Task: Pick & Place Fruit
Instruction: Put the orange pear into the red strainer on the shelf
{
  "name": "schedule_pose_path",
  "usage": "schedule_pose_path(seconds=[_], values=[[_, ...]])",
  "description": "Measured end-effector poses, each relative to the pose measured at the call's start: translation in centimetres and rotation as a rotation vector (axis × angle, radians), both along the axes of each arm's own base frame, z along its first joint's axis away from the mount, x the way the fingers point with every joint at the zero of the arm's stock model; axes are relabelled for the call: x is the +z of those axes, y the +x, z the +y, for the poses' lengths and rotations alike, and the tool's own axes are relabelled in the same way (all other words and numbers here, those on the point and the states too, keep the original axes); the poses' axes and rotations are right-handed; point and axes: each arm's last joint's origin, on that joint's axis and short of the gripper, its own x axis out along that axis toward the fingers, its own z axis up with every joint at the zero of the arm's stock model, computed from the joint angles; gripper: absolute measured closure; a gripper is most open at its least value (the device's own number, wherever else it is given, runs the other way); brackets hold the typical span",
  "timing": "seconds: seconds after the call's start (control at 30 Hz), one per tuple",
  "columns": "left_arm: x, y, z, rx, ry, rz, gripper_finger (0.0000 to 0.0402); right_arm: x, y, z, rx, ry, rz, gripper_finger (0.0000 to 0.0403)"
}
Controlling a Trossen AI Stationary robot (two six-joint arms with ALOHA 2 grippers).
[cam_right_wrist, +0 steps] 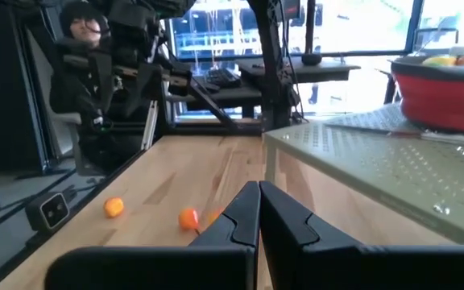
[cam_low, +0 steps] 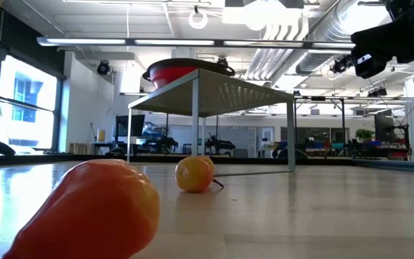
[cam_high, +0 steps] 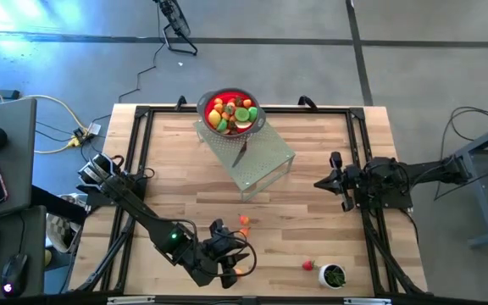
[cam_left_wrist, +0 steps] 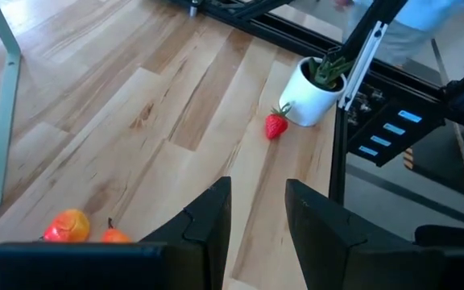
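Beyond the left wrist's jaws, a strawberry (cam_left_wrist: 276,125) touches the white cup (cam_left_wrist: 311,95).

Two dark arms of jointed black links

The left arm (cam_high: 155,229) is black with a small green light on one link and thin black cables looping near its wrist. The right arm (cam_high: 396,180) is the same matt black, blocky at the wrist. Each ends in two flat, angular black fingers (cam_left_wrist: 208,225), plain and unmarked.
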Motion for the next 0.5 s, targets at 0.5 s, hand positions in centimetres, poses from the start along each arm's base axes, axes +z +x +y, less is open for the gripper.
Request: schedule_pose_path(seconds=[0.5], values=[[-1.7, 1.3, -1.2, -0.003, -0.117, -0.029, 0.0286, -0.5, 0.0, 0.0, 0.002, 0.046, 0.063, 0.0401]])
